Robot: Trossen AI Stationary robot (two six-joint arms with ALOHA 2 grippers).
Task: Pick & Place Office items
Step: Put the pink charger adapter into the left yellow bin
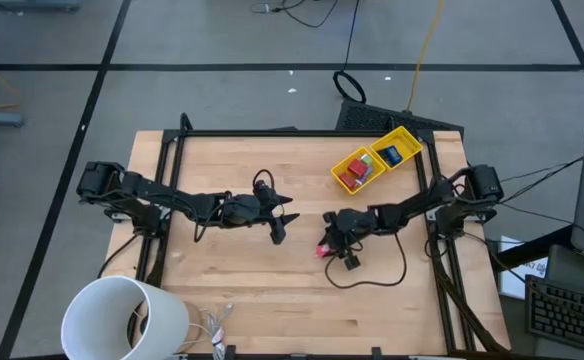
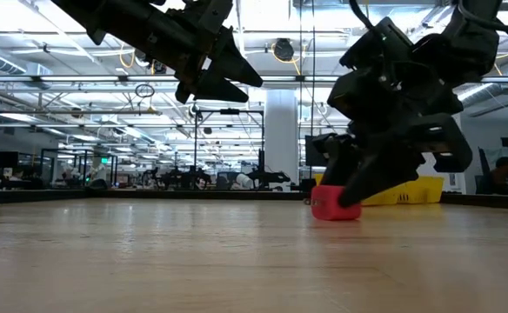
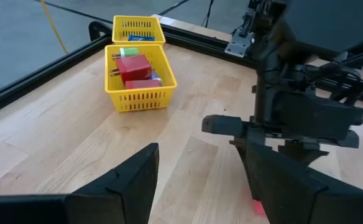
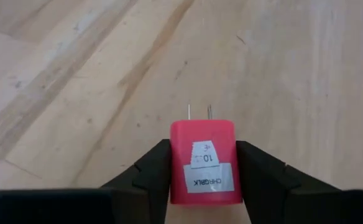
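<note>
Down on the bench (image 1: 272, 280), right fingers (image 4: 201, 168) are squeezing the pink charger (image 4: 206, 163) by its slick, rigid sides, probably light, while left fingers (image 1: 280, 228) are hovering released.

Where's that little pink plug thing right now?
The pink charger sits on the wooden table near its middle, between the right gripper's fingers, well away from the yellow bin.

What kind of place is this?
Probably a large open robotics lab or workshop: exposed ceiling pipes, long rows of workstations behind the wooden table, and a keyboard beside it.
</note>
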